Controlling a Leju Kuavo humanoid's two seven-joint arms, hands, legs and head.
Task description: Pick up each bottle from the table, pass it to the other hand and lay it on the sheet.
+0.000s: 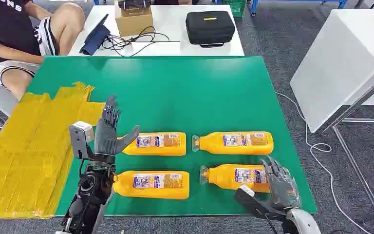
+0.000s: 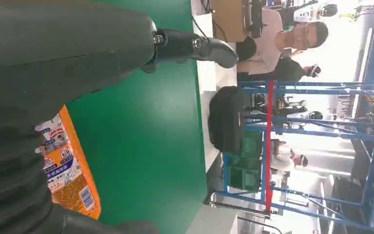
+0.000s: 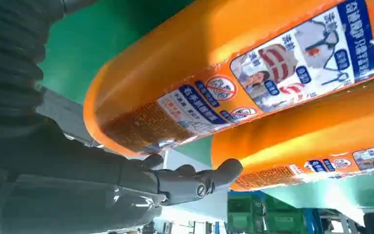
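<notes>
Four orange bottles lie on their sides on the green table (image 1: 185,92): far left (image 1: 158,144), far right (image 1: 236,142), near left (image 1: 153,184) and near right (image 1: 233,176). A yellow sheet (image 1: 24,151) covers the table's left part. My left hand (image 1: 108,134) is raised and open, fingers spread, just left of the far left bottle, whose label (image 2: 70,173) shows below the thumb (image 2: 195,46). My right hand (image 1: 281,187) reaches over the base end of the near right bottle (image 3: 233,63). Its thumb (image 3: 195,180) stays apart from the bottle, which lies on the table.
Behind the green table stands a white table with a black case (image 1: 209,27), a cardboard box (image 1: 134,19), a tablet (image 1: 95,39) and cables. A person (image 1: 19,39) sits at the far left corner. Another white table (image 1: 341,63) stands to the right, with a cable on the floor.
</notes>
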